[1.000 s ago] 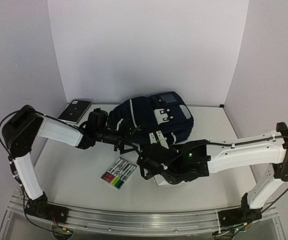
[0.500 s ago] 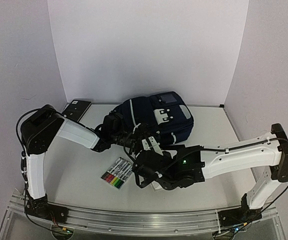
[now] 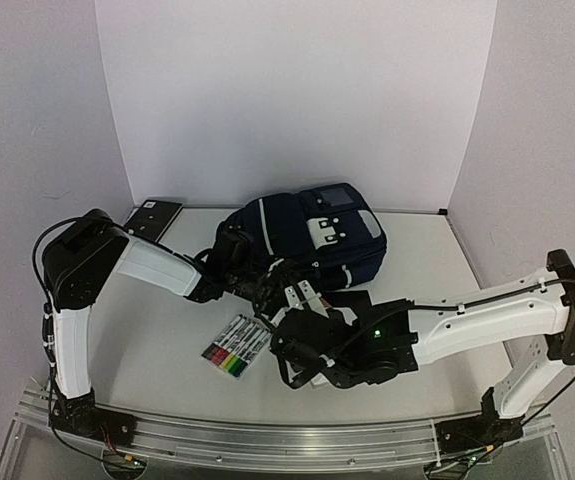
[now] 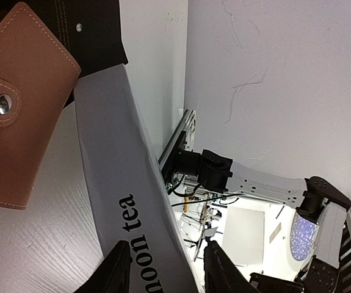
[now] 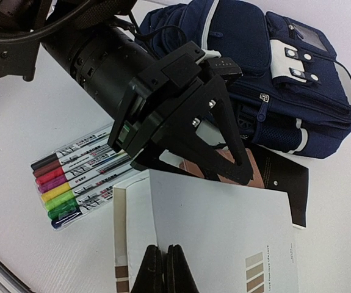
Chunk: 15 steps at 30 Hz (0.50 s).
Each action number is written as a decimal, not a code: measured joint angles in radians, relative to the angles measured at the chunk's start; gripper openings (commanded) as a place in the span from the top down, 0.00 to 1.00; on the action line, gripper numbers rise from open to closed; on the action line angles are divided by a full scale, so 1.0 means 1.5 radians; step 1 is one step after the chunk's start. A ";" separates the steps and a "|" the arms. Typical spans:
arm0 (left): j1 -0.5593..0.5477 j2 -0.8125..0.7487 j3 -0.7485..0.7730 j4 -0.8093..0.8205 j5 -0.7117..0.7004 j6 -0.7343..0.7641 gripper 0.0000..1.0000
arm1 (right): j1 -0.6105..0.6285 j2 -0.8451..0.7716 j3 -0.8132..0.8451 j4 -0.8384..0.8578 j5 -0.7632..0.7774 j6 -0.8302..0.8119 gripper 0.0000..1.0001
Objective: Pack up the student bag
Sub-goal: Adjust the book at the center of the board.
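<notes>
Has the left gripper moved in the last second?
Yes. The left gripper has shifted a little rightward, farther from the black notebook at back-left, and now sits just behind the marker pack.

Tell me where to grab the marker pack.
Probably best to come from straight above and pinch the marker pack across its row of pens, toward the cap end. It lies flat on the table with both long sides free there; the white book crowds the other end.

Left gripper (image 5: 191,171), white box (image 5: 212,232) block student bag (image 3: 317,230) front; right table (image 3: 437,270) open.
</notes>
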 measured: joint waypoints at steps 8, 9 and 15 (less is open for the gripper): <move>-0.004 0.001 0.003 -0.016 0.015 0.001 0.75 | 0.000 -0.016 -0.025 0.019 -0.002 0.004 0.72; -0.005 0.001 0.003 -0.016 0.016 0.001 0.77 | 0.000 -0.020 -0.029 0.020 -0.003 0.005 0.65; -0.006 0.001 0.003 -0.012 0.017 -0.001 0.76 | 0.000 -0.063 -0.050 0.024 -0.005 0.011 0.34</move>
